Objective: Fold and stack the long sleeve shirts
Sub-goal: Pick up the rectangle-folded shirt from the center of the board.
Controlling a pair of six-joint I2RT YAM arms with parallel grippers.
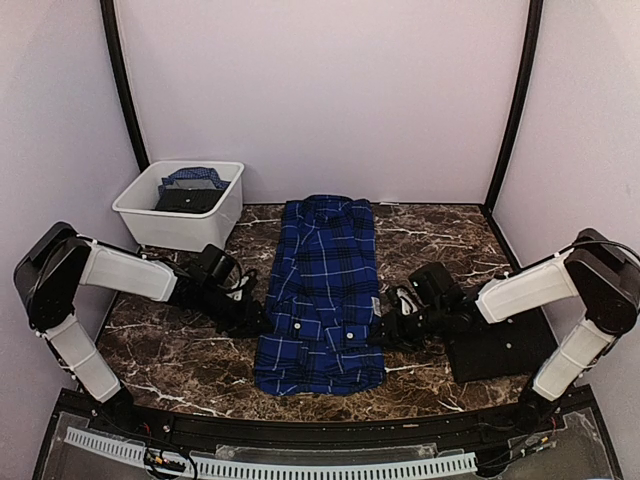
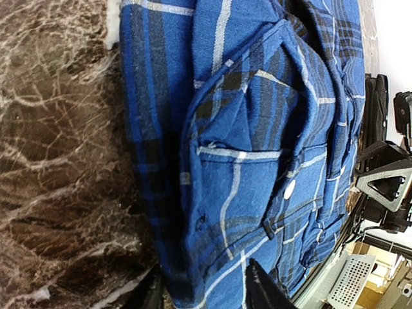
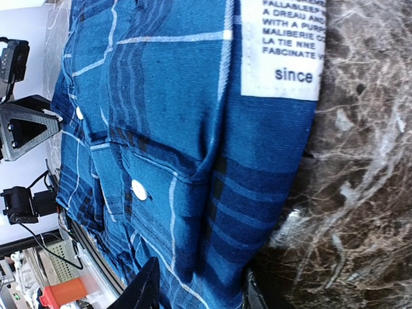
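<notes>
The royal-blue plaid shirt point(image 1: 322, 290) lies flat on the marble table, folded into a long strip with its collar at the far end. My left gripper point(image 1: 250, 312) is at the shirt's left edge, about two thirds of the way down. In the left wrist view the gripper point(image 2: 206, 293) is open, with the shirt's edge point(image 2: 244, 161) between its spread fingers. My right gripper point(image 1: 388, 328) is at the right edge, opposite the left one. In the right wrist view the gripper point(image 3: 199, 293) is open, straddling the shirt's edge point(image 3: 193, 129). A black cloth point(image 1: 190, 200) lies in the tub.
The white plastic tub point(image 1: 150, 225) stands at the back left, holding the black cloth and some blue plaid cloth point(image 1: 192, 179). A flat black rectangle point(image 1: 505, 350) lies on the table under my right arm. The brown marble table point(image 1: 440, 240) shows on both sides of the shirt.
</notes>
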